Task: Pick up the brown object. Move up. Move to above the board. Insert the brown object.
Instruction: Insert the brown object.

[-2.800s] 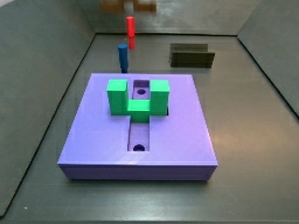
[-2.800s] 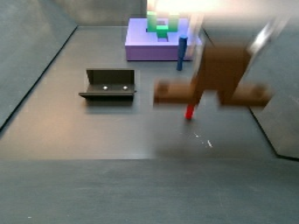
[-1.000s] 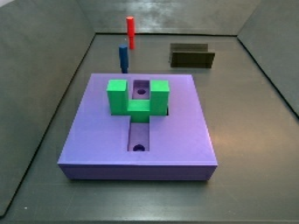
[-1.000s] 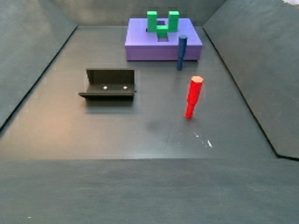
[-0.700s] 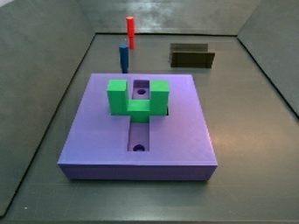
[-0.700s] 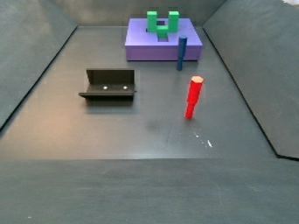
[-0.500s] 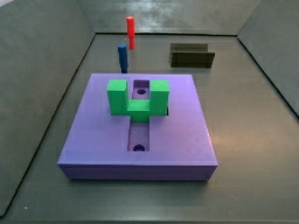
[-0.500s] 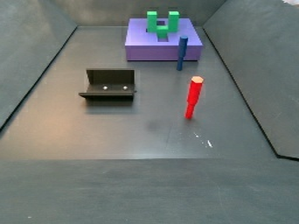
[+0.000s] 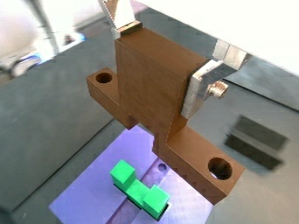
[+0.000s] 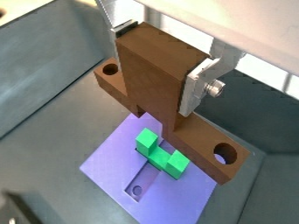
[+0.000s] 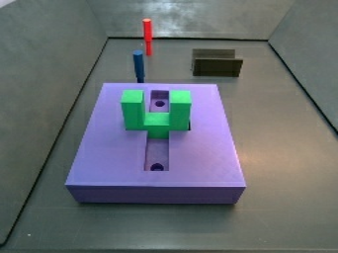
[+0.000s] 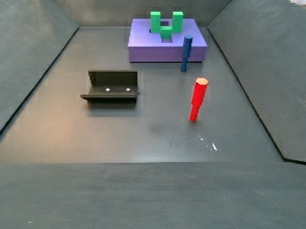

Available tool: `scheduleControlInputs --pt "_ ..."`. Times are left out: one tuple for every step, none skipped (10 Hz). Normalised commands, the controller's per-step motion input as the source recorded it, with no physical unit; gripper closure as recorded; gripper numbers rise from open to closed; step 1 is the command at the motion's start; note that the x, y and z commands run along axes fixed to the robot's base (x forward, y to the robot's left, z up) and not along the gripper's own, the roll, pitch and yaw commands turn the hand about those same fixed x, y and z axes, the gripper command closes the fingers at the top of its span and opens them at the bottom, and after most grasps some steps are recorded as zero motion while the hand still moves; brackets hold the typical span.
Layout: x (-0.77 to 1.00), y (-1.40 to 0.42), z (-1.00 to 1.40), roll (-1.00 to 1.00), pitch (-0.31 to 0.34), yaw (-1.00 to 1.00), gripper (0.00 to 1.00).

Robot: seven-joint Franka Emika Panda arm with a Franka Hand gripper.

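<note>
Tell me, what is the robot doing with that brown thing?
The gripper is holding the brown object up in the air between its silver fingers. In both wrist views it hangs above the purple board, over the green block and the slot. It has not gone in yet. The side views show only the board, a red peg, a blue peg and a dark block on the floor; the gripper is out of their sight.

In both wrist views I see the gripper (image 9: 163, 66) (image 10: 163, 57) clamped on the brown object (image 9: 158, 96) (image 10: 158, 83), above the board (image 9: 87, 188) (image 10: 122, 162). The U-shaped block (image 11: 156, 111) sits on the board. In a side view, two pegs (image 11: 148, 38) (image 11: 138, 66) stand behind the board, the fixture (image 11: 218, 63) to their right.
</note>
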Motion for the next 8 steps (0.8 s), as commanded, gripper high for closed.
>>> scheduleControlInputs --pt "0.00 0.00 -0.04 0.00 -0.183 -1.00 1.00" --pt "0.04 0.00 -0.14 0.02 -0.163 -1.00 1.00" --pt "0.07 0.00 -0.19 0.05 -0.184 -0.98 1.00" --pt "0.12 0.00 -0.25 0.11 -0.196 -0.92 1.00" --pt "0.15 0.00 -0.32 0.18 -0.173 -0.90 1.00" --pt "0.16 0.00 -0.32 0.21 -0.131 -0.92 1.00" --pt "0.16 0.00 -0.32 0.21 -0.130 -0.92 1.00" --pt "0.15 0.00 -0.32 0.20 -0.121 -0.93 1.00"
